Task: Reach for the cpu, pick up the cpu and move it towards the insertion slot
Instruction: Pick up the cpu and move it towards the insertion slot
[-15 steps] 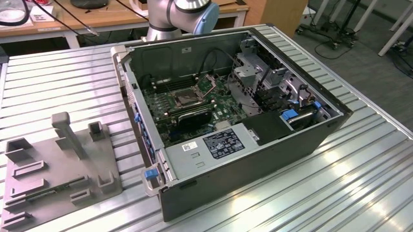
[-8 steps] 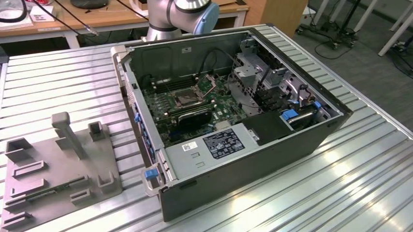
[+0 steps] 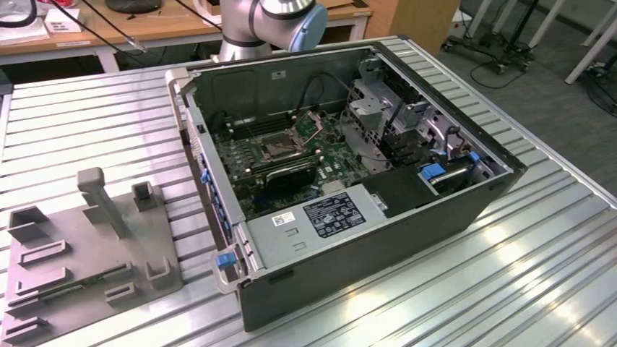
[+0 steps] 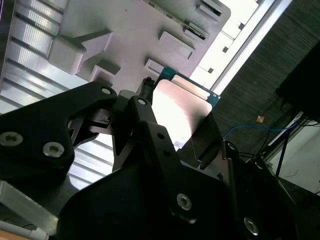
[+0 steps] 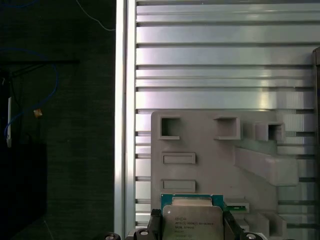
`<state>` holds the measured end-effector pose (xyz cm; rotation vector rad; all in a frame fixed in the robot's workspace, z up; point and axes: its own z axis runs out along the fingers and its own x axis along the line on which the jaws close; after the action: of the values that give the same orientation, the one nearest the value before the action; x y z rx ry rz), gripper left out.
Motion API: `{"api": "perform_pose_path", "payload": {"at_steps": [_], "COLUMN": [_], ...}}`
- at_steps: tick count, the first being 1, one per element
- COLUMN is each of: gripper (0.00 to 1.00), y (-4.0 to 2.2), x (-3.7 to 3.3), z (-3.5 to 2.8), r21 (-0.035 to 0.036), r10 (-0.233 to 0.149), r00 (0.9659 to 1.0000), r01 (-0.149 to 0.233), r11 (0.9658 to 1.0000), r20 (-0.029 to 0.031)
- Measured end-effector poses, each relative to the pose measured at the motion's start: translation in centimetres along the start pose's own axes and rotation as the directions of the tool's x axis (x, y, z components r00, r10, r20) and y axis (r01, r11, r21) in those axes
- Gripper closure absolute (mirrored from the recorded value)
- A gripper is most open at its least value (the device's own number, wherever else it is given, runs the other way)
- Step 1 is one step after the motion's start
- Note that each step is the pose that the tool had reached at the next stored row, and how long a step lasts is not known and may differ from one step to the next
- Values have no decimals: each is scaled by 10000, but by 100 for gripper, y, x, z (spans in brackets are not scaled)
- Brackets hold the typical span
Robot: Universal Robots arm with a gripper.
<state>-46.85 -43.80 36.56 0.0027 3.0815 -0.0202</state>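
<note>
We found the fingers (image 5: 155, 226) pinching the cpu (image 5: 192, 222) by two opposite edges, the grey fixture plate (image 5: 210, 150) lying beyond their tips.

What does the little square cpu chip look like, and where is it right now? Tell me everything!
The cpu is a thin square chip with a silvery metal face, small print and a green rim. The gripper clamps two opposite edges with its black fingers, holding it over the grey fixture plate on the ribbed metal table.
</note>
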Motion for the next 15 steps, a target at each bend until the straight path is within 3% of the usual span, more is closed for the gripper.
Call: {"api": "perform_pose_path", "payload": {"at_steps": [15], "gripper": [45], "y": [-2], "x": [4], "z": [-118], "r21": [0], "r10": [1], "r00": [10000], "r01": [-1], "r11": [10000], "r20": [78]}}
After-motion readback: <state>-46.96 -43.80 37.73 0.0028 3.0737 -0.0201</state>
